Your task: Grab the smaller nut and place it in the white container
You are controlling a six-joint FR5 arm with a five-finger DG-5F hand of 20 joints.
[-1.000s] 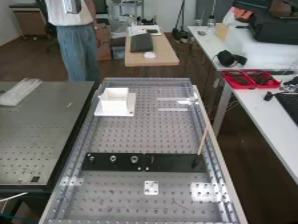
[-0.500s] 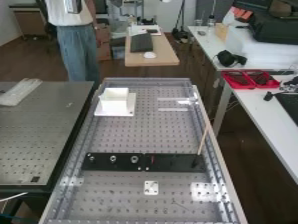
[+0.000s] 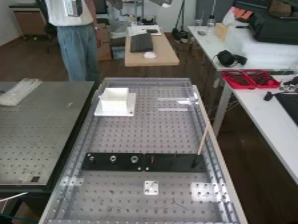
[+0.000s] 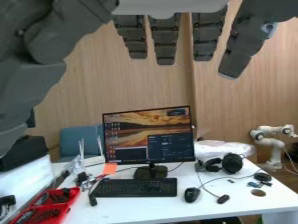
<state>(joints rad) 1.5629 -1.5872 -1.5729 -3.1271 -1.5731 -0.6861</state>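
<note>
Smaller nut, small round metal part (image 3: 91,158), stands on flat black bar (image 3: 173,162), at the row's left end in the high view. Larger nut, round metal (image 3: 113,159), just beside it; round metal bearing (image 3: 134,159) next along. Bar lies across perforated grey metal bench (image 3: 126,137). White square-sided container (image 3: 115,106) sits farther up the bench, well apart from nut. Thin light-brown stick (image 3: 203,137) rises near bar's other end. White square plate with holes (image 3: 151,188) lies on the near side of bar. Wrist view: dark grey hand (image 4: 164,42) released, fingers straight, facing distant white desk (image 4: 219,202) with black-framed monitor (image 4: 146,135) and black keyboard (image 4: 136,187).
</note>
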